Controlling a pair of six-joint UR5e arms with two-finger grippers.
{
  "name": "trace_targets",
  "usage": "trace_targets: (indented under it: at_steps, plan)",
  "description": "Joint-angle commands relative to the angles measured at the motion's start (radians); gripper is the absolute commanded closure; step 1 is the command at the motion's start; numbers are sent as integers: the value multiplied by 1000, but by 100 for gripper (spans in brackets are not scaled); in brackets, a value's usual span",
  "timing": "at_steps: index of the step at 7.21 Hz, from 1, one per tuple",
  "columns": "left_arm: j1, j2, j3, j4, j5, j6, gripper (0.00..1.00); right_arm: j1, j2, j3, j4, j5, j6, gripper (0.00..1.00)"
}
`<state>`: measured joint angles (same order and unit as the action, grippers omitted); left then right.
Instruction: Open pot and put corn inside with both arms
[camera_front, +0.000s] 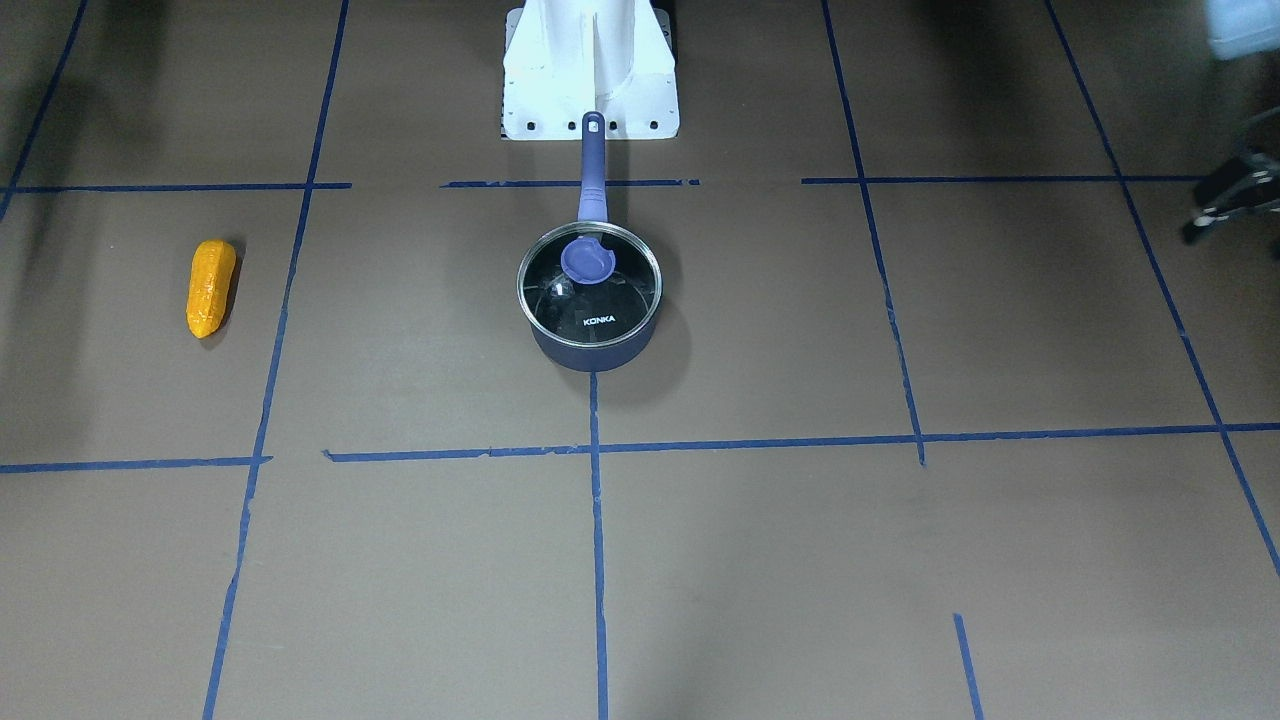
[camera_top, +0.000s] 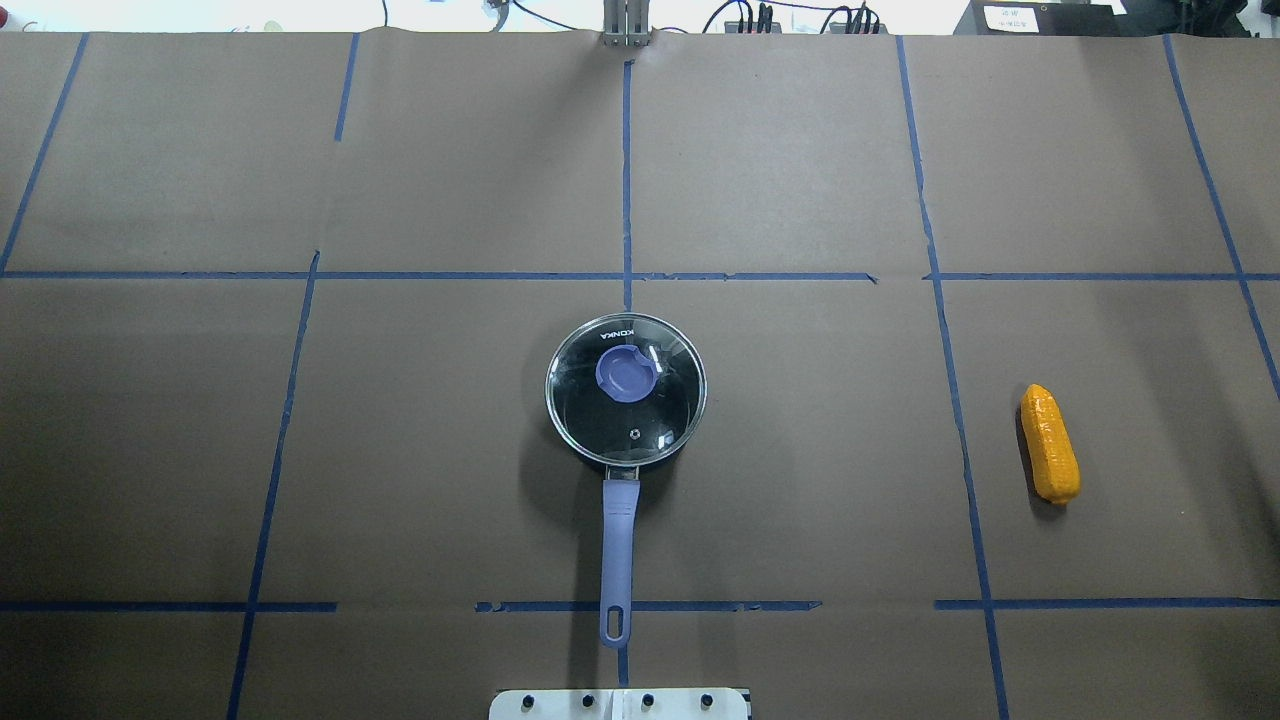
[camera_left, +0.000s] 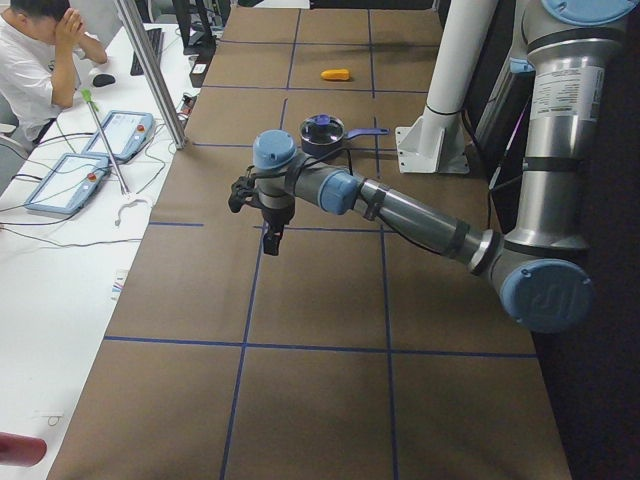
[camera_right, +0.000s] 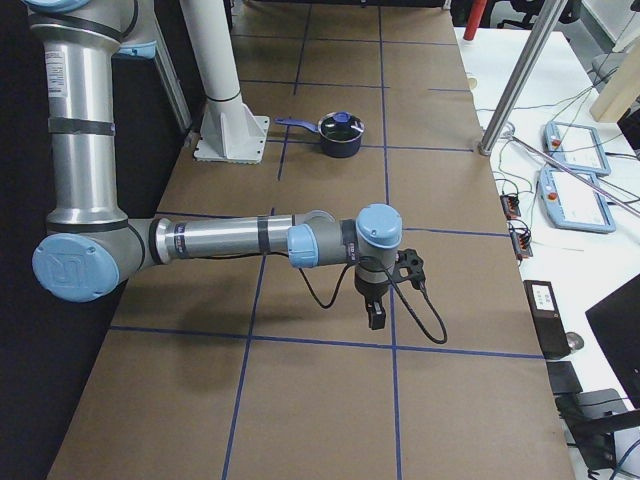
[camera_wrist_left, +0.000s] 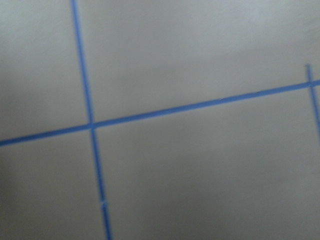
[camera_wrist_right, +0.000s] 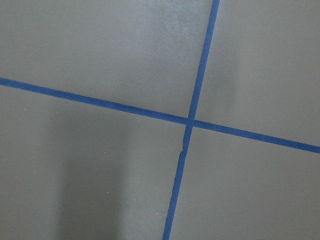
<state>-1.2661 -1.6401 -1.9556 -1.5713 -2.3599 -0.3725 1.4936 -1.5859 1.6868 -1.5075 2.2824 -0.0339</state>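
Lid (camera_top: 650, 420) first: left gripper (camera_left: 271, 238) should drop straight onto the knob (camera_top: 627, 373); pot (camera_front: 592, 352) is mid-table, corn (camera_top: 1049, 444) near the right edge. The left gripper's jaws are wide open; can't tell the right gripper's jaw opening.

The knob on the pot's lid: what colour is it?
The knob is purple-blue, shown best in the overhead exterior view.

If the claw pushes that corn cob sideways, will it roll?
Probably: the corn is rounded and lies on its side on the flat table. Its tapered end suggests it would curve rather than roll straight. The bumpy surface should likely give some grip when picked up.
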Motion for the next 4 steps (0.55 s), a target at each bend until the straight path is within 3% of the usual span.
trace_targets:
  at_steps: [1,3,4]
  plan:
    - [252,-235,-13,-6,40,-472,0,-3,0,-4,27,0,22,0]
    - [507,-429,3,-1,230,-839,0,-4,0,-6,27,0,22,0]
    - [551,-498,26,14,276,-923,0,-6,0,-6,27,0,22,0]
